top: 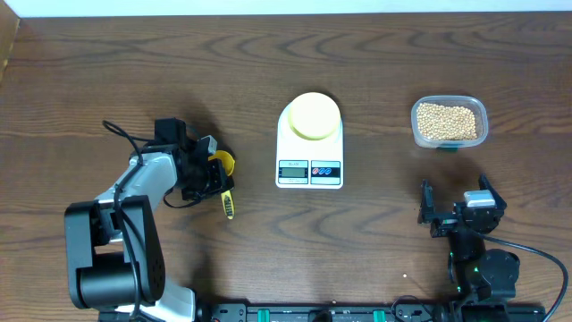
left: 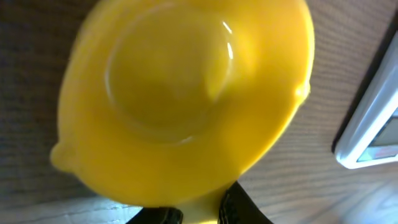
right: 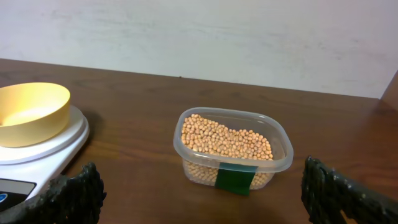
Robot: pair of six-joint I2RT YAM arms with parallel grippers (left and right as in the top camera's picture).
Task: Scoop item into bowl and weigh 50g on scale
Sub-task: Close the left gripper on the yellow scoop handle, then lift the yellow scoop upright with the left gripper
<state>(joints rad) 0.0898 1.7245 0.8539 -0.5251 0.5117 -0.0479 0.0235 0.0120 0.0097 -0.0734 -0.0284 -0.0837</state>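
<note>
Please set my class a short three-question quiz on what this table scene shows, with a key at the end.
1. True or false: the bowl sits on the scale.
2. Where are the beans? A: in the bowl. B: in the clear tub. C: spilled across the table.
3. Short answer: which gripper is at the yellow spoon?

Key
1. True.
2. B.
3. The left gripper.
</note>
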